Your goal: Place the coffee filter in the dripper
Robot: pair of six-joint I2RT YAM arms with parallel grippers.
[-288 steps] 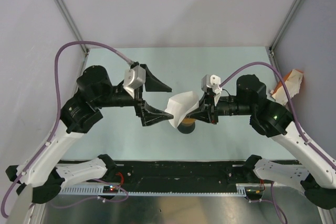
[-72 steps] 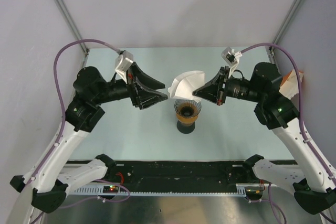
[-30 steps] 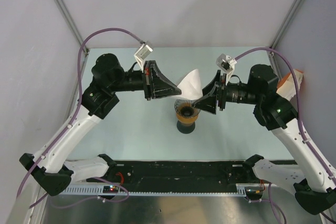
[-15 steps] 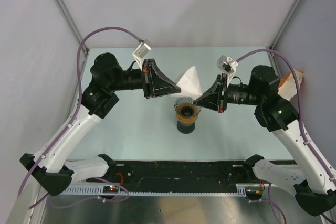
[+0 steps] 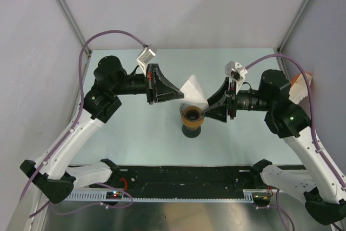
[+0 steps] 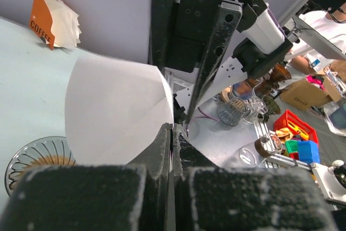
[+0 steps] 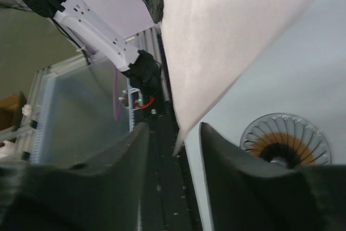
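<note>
In the top view, the left claw [image 5: 180,95] reaches in from the upper left and is clamped on the left edge of the coffee filter [image 5: 193,91]. This holds the white sheet in the air, just above and behind the dripper [image 5: 192,113]. The left wrist view shows the grip close up. The two padded fingers [image 6: 157,150] are pressed together with the filter's right edge [image 6: 116,112] pinched between them, and the sheet fans out to the left. The ribbed rim of the dripper [image 6: 32,158] shows at the lower left of that view. The right claw [image 5: 205,112] comes in from the right, with its tips beside the dripper's rim. In its own wrist view the right claw [image 7: 174,133] stands narrowly parted. The filter's lower point [image 7: 216,41] hangs in the gap between the fingers [image 7: 116,177] and touches neither one. The dripper [image 7: 285,143] lies at the lower right, apart from the paper. It stands upright near the middle of the pale desk [image 5: 135,133] on a dark base [image 5: 192,132]. An orange pack of filters [image 5: 298,86] leans at the desk's right edge.
</note>
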